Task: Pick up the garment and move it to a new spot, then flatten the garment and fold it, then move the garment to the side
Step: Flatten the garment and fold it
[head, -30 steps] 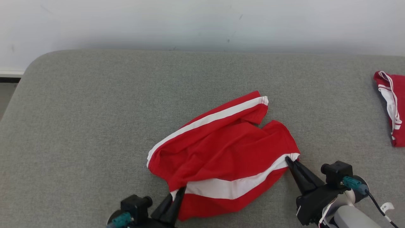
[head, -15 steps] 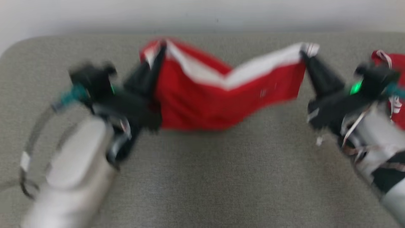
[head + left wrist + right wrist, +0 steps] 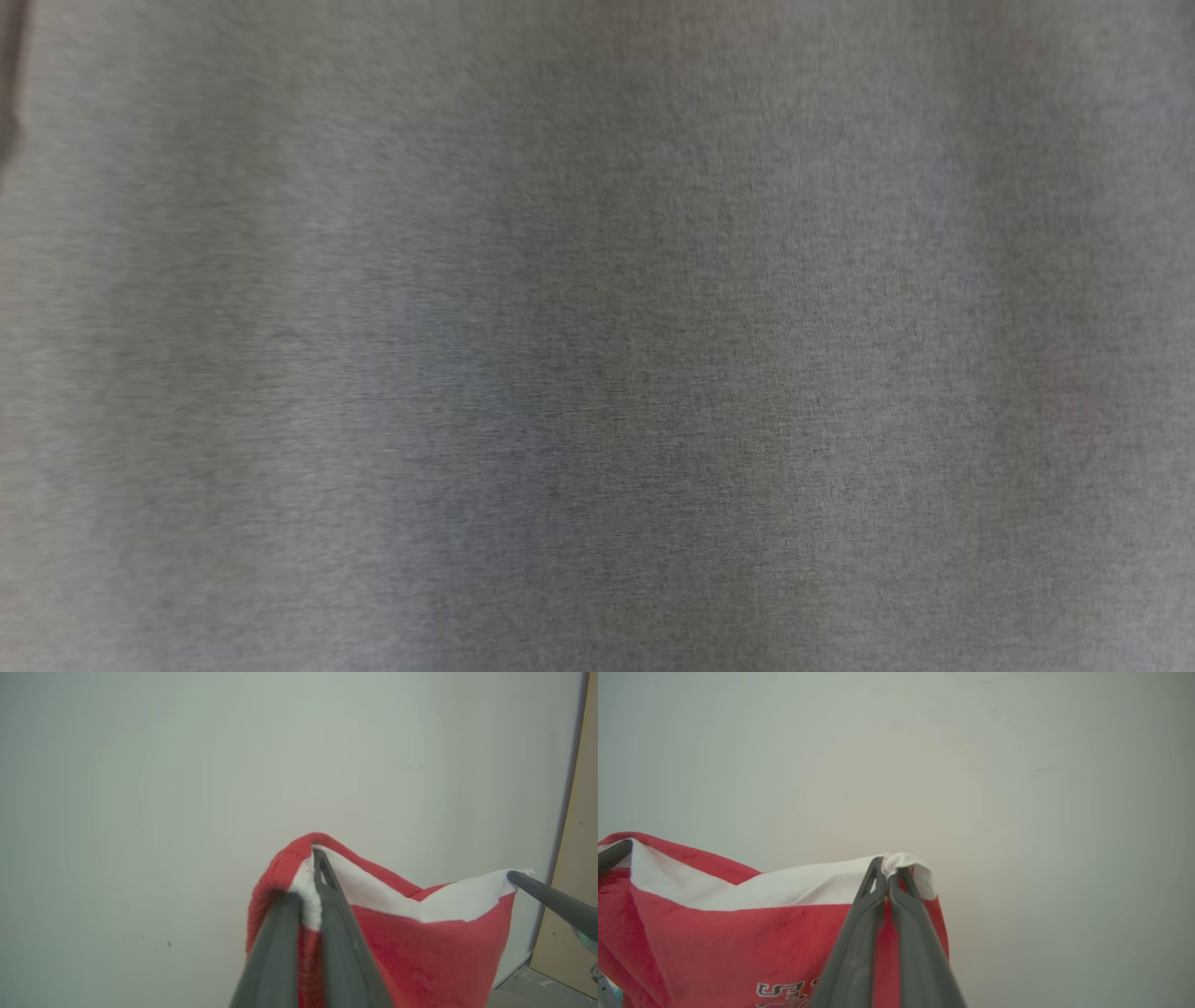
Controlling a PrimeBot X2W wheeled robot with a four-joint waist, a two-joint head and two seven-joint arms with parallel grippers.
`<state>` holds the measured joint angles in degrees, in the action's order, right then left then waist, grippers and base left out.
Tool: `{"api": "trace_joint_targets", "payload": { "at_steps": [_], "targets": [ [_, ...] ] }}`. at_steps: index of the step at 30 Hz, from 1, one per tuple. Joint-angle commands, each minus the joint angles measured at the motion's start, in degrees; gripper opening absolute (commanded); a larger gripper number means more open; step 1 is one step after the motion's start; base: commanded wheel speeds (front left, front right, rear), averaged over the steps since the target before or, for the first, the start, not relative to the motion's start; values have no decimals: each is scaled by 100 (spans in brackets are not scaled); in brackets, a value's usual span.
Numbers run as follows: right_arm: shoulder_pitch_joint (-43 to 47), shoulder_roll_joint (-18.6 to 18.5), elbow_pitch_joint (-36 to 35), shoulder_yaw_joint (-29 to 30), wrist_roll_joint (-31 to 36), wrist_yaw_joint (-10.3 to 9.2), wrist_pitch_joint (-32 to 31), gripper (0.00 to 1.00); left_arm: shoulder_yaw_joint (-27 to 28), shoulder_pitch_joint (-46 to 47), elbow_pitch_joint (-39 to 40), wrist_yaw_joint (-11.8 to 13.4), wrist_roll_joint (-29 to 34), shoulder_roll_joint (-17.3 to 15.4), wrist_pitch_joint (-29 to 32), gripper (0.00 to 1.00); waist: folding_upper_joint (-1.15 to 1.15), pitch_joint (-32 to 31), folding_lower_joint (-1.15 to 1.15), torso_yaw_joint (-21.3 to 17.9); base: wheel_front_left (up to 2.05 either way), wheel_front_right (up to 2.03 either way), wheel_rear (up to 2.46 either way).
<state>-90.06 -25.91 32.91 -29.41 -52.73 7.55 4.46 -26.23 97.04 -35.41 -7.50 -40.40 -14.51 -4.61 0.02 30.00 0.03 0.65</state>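
Observation:
The garment (image 3: 420, 938), red with a white band along its top edge, hangs stretched in the air in front of a pale wall. My left gripper (image 3: 303, 875) is shut on one bunched corner of the white band. My right gripper (image 3: 888, 868) is shut on the opposite corner of the garment (image 3: 738, 942), which shows dark lettering low down. The band sags a little between the two grips. The right gripper's fingertip (image 3: 514, 876) appears at the right of the left wrist view, and the left one's fingertip (image 3: 614, 851) at the left edge of the right wrist view.
The head view is blurred and looks onto the grey fabric surface (image 3: 597, 336). A pale wall (image 3: 187, 765) stands behind the hanging garment. A beige panel (image 3: 584, 858) runs along the right edge of the left wrist view.
Both grippers have lifted the garment off the grey surface and spread it between them. The head camera has swung, so the garment and arms have left its picture.

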Motion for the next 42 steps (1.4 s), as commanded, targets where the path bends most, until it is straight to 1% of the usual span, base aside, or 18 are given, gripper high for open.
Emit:
{"api": "trace_joint_targets", "payload": {
  "at_steps": [1, 5, 8, 9, 12, 15, 19, 20, 25, 29, 33, 38, 42],
  "targets": [
    [-334, 63, 185, 11, 72, -16, -35, 0, -27, 267, -214, 9, -11, -11, 56, 0, -2, 621, -3, -455, 0, 0, 0],
    [-1219, 247, 829, -32, 247, -16, -113, 0, -112, 1041, -783, 9, -19, 45, 35, 0, -2, 700, -3, -580, 0, 0, 0],
    [-1702, 389, 1248, -98, 398, -16, -99, 0, -160, 1470, -1198, 18, 80, 73, -43, 0, -2, 793, -3, -644, 0, 0, 0],
    [-1702, 389, 1248, -98, 398, -16, -99, 0, -160, 1470, -1198, 18, 80, 73, -43, 0, -2, 793, -3, -644, 0, 0, 0],
    [-1974, 518, 1614, -98, 451, -16, 19, 0, -290, 1723, -1588, 19, 183, 107, -67, 0, -2, 886, -3, -695, 0, 0, 0],
    [-2160, 573, 1845, -227, 508, -16, 98, 0, -208, 1970, -1876, 17, 73, 191, -271, 0, -2, 942, -3, -698, 0, 0, 0],
    [-2200, 573, 2036, -403, 481, -16, 180, 0, -173, 2023, -2242, 14, -25, 249, -484, 0, -2, 1018, -3, -647, 0, 0, 0],
    [-2179, 568, 2090, -433, 443, -16, 185, 0, -245, 2004, -2312, 13, 17, 249, -469, 0, -2, 1038, -3, -638, 0, 0, 0],
    [-2130, 489, 2179, -587, 330, -16, 260, 0, -362, 1921, -2437, 11, -120, 321, -592, 0, -2, 1141, -3, -604, 0, 0, 0],
    [-1916, 444, 2113, -761, 180, -16, 332, 0, -510, 1686, -2383, 11, -287, 329, -685, 0, -2, 1169, -3, -582, 0, 0, 0],
    [-1502, 284, 1851, -998, 7, -16, 489, 0, -697, 1202, -2103, 10, -515, 303, -779, 0, -2, 1102, -3, -547, 0, 0, 0],
    [-623, 35, 1339, -1222, -336, -16, 770, 0, -1094, 176, -1435, 10, -670, -116, -927, 0, -2, 895, -3, -569, 0, 0, 0],
    [237, -282, 775, -1440, -525, -16, 932, 0, -1198, -918, -817, 10, -736, -429, -1021, 0, -2, 621, -3, -579, 0, 0, 0]
  ]
}}
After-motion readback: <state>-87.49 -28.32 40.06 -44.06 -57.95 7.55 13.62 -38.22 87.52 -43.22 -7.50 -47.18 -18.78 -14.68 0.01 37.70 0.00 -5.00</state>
